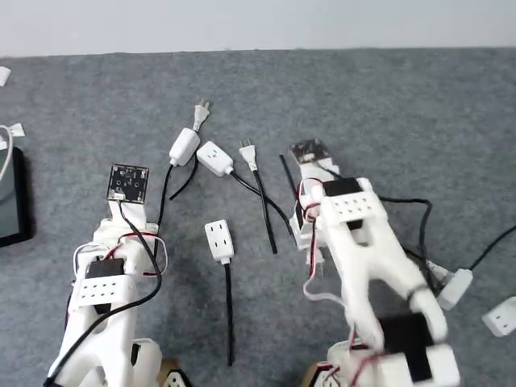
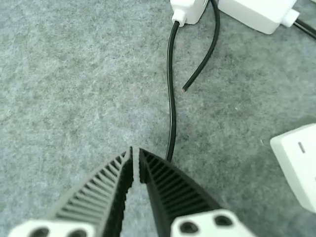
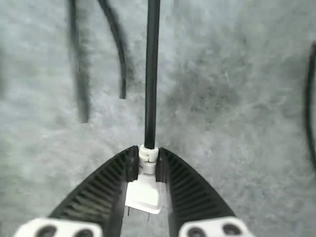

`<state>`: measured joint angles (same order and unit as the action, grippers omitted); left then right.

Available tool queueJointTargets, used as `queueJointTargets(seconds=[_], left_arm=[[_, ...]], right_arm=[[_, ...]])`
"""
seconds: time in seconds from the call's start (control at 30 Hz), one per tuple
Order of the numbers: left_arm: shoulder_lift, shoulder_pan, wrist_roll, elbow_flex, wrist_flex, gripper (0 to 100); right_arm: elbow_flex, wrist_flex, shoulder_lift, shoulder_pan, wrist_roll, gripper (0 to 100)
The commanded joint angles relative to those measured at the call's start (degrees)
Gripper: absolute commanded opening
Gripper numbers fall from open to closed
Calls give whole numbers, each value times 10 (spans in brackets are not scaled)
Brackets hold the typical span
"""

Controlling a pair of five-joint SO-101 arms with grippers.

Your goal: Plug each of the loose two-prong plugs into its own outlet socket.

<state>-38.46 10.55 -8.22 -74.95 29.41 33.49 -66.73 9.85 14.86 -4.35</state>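
Grey carpet (image 1: 419, 105): right jaws clamp white plug (image 3: 144, 192); left jaws closed, black cord (image 2: 171, 98) just beside.

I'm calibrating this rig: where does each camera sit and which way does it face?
High view: fixed above the table, looking down on left arm and right arm.
Left wrist view: on left arm, facing down past the shut left gripper to a black cord.
Right wrist view: on right arm, facing down past the right gripper holding a plug.
Shared: high and left wrist views show that cord.

Plug (image 3: 143, 191) between right fingers (image 3: 106, 190)
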Motion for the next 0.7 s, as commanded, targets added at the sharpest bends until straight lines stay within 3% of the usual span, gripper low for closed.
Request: queueJointTargets(seconds=[0.0, 0.13, 0.3, 0.43, 0.67], left_arm=[[22, 2, 4, 39, 17, 19], [125, 2, 1, 119, 61, 17], [229, 2, -135, 215, 156, 17], [222, -9, -203, 215, 194, 16], [183, -28, -227, 182, 193, 16]], right_arm=[[-18, -29, 139, 51, -10, 8], [-33, -31, 240, 136, -7, 8], [-91, -23, 239, 222, 3, 8], [-105, 14, 184, 265, 38, 8], [-103, 34, 142, 284, 64, 8]])
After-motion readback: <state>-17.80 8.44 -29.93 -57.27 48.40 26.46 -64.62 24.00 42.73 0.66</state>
